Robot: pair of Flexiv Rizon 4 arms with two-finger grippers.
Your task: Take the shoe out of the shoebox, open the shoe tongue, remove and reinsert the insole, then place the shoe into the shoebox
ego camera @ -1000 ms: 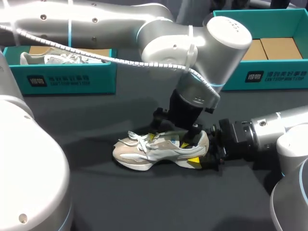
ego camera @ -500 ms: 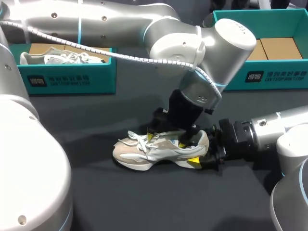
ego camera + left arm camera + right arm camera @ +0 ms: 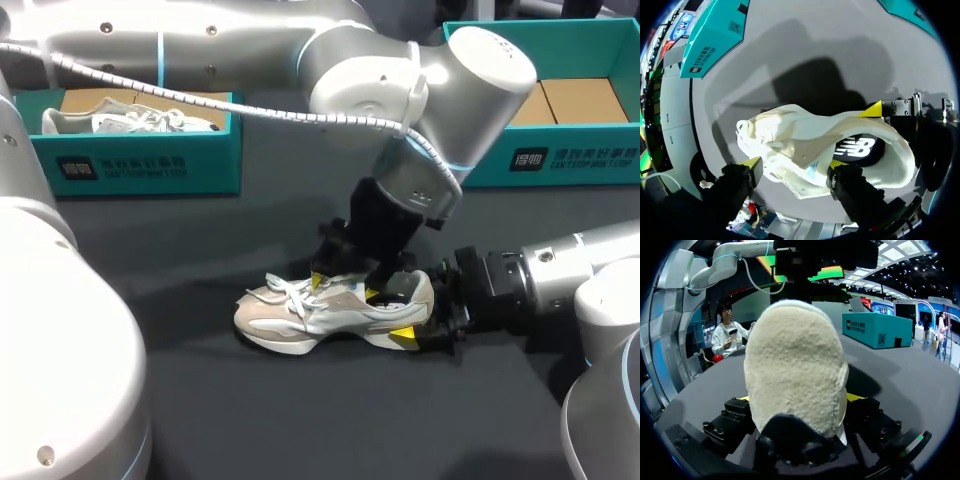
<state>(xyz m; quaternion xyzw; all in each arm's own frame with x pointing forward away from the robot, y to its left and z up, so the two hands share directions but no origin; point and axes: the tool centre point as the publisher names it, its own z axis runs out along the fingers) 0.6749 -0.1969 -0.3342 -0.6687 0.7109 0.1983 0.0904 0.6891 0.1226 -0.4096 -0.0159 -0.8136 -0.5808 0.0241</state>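
Lifted slightly and swung right, my silver left arm (image 3: 380, 90) spans the dark grey table (image 3: 300, 420) to the cream lace-up sneaker (image 3: 300, 315) lying centre, toe left, heel right in the clamped right gripper (image 3: 415, 315), left gripper (image 3: 345, 287) above pinching its padded tongue (image 3: 800, 155).

Two silver arms, black grippers with yellow tips.
The left arm (image 3: 200, 40) is showing smooth silver-grey casings with rounded joint caps, pale blue rings at the seams and small dark screws along the link; a white ribbed cable (image 3: 300, 118) is running outside it. The right arm (image 3: 590, 260) is wearing the same silver shell. The left gripper (image 3: 345, 288) and right gripper (image 3: 799, 397) are showing black bolted bodies.
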